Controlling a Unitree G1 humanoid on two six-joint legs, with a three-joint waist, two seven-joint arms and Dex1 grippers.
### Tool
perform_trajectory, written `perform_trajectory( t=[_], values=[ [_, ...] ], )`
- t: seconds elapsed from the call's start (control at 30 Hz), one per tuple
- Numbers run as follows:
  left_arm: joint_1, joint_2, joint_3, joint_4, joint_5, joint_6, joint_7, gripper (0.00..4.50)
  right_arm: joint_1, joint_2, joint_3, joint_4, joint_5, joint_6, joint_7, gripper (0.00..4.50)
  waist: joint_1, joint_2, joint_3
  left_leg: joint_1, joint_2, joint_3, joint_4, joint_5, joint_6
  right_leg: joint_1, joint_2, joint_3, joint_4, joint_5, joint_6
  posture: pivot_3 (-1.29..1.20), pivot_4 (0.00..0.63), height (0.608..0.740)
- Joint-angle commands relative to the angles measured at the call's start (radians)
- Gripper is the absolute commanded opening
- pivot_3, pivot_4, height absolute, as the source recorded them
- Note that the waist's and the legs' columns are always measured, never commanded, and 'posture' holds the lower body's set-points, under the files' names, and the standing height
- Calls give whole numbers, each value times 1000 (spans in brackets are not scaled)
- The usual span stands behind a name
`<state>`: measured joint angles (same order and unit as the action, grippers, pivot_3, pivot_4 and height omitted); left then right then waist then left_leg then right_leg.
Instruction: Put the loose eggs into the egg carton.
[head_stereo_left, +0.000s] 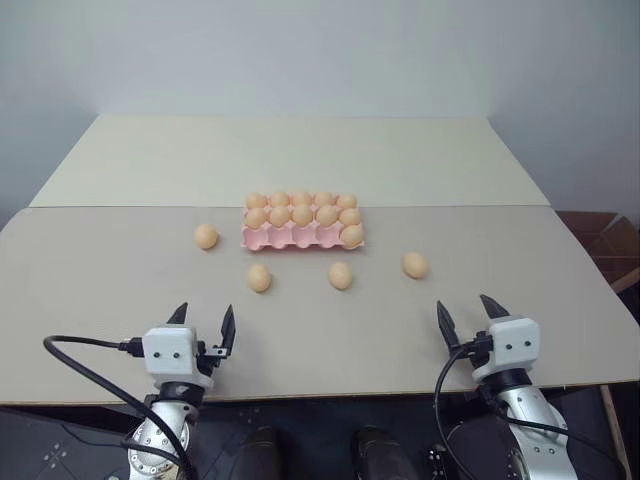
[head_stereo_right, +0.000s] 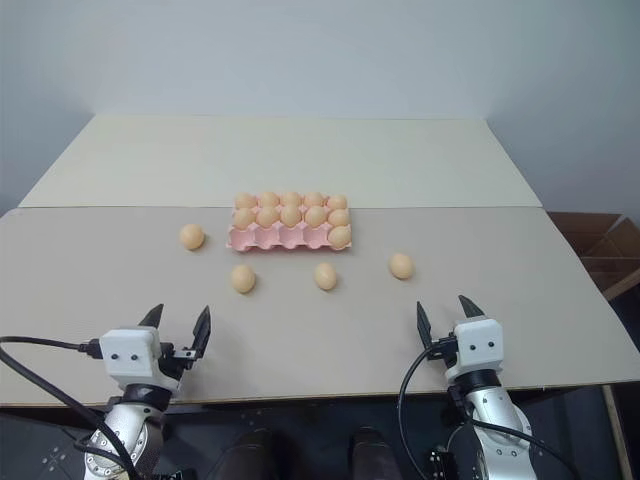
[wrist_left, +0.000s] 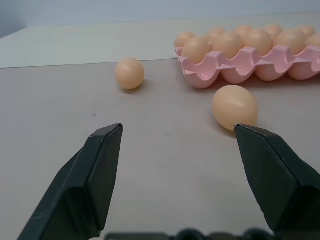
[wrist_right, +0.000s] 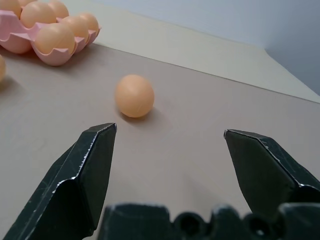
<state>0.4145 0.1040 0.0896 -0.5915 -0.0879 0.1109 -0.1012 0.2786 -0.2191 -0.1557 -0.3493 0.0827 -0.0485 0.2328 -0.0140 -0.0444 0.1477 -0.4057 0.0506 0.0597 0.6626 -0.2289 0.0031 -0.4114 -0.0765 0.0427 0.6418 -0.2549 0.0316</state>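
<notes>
Pink egg carton sits mid-desk, front row mostly empty. Four loose eggs lie on the desk: one left of the carton, three in front. Left hand and right hand both wide open, empty, near the desk's front edge.

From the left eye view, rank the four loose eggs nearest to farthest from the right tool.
1. Right egg, just ahead of the right tool.
2. Middle egg, in front of the carton.
3. Front-left egg, ahead of the left tool.
4. Far-left egg, beside the carton's left end.
</notes>
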Motion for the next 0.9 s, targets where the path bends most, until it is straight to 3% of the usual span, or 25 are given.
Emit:
perform_trajectory(
  t=[0.03, 0.33, 0.6, 0.7, 0.9],
  values=[
    [0, 16, 0, -30, 2, -19, -16, 3858, -17, -1, -3, -38, 6, 1, -8, 4056, 0, 0, 0, 0, 0, 0, 0, 0, 0, 0, 0, 0, 0, 0, 0, 0, 150, 740],
    [40, 75, -30, -66, -22, 7, -88, 3858, 30, -33, 7, -43, 12, -80, 55, 4056, 1, 0, 0, 0, 0, 0, 0, 0, 0, 0, 0, 0, 0, 0, 0, 0, 150, 740],
    [77, 201, 19, -162, -222, 80, -256, 3858, 82, -135, 39, -104, 137, -85, 245, 4056, 0, 0, 0, 0, 1, 0, 0, 0, 0, 0, 0, 0, 0, -1, -1, 0, 150, 740],
    [106, 282, 105, -189, -353, 129, -343, 3858, 76, -158, 66, -153, 170, -17, 271, 4056, -3, 0, 0, 1, 1, 0, 0, 0, 0, 0, 0, 0, 1, -1, -1, 0, 150, 740],
    [90, 444, 286, -142, -418, 141, -461, 3858, -53, -172, 143, -254, 156, 231, 213, 4056, 0, 1, 0, 2, 1, 0, 0, 0, 0, 0, 0, 0, 1, -1, 0, 0, 150, 740]
  ],
)
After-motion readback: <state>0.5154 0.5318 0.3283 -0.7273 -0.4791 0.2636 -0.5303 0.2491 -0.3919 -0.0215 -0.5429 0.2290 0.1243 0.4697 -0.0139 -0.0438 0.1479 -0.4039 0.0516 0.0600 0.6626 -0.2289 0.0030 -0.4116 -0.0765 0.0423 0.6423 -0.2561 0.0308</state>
